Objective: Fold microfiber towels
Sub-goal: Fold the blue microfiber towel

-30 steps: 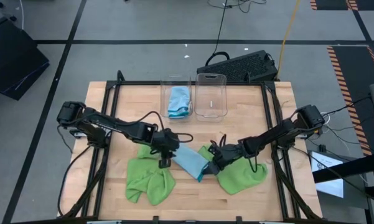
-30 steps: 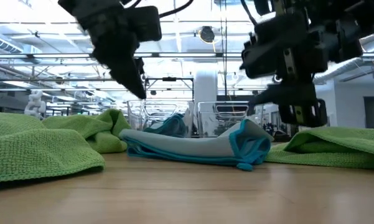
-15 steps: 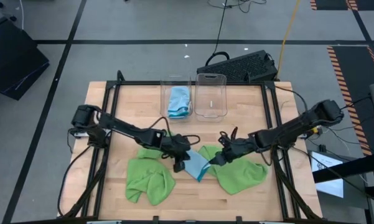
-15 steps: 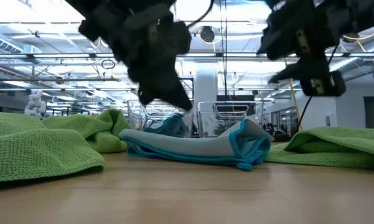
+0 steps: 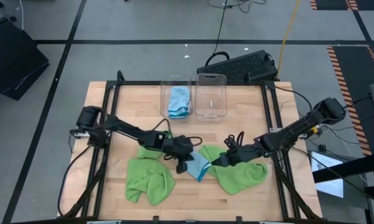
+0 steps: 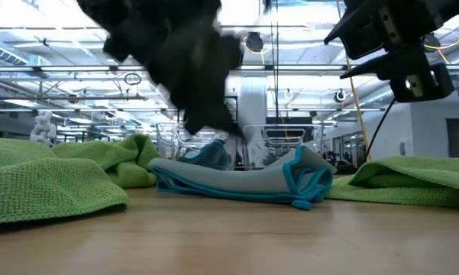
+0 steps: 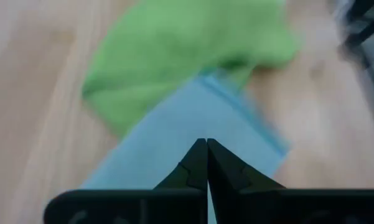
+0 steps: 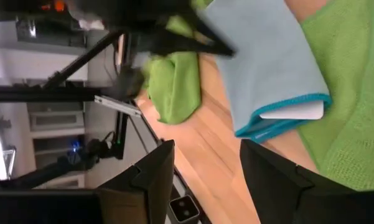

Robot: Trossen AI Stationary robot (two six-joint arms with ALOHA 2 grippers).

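Observation:
A folded light blue towel [image 5: 200, 168] lies flat on the wooden table between two crumpled lime green towels [image 5: 148, 178] [image 5: 244, 175]. My left gripper [image 5: 187, 162] is shut and slants down above the blue towel [image 7: 193, 118] from the table's left. My right gripper [image 5: 216, 161] hangs open above the table, just right of the blue towel [image 8: 267, 62] and clear of it. In the low view it is raised at the upper right [image 6: 412, 76]. My left gripper has its shut fingertips [image 7: 206, 149] just above the folded blue towel [image 7: 205, 127], slanting down from the table's left. The towel lies flat on the table. No cloth is caught between the fingers.
Two clear bins [image 5: 176, 99] [image 5: 210, 96] stand at the table's far middle. The left one holds a blue towel [image 5: 178, 98]. The green towels flank the blue one on both sides [image 6: 46, 179] [image 6: 416, 179]. Bare wood lies along the near edge [image 6: 229, 237].
My left gripper has moved toward the table's right and down to just above the blue towel, and it has shut. My right gripper has risen from the towel's right end and drawn back toward the table's right edge, staying open. The blue towel lies where it was.

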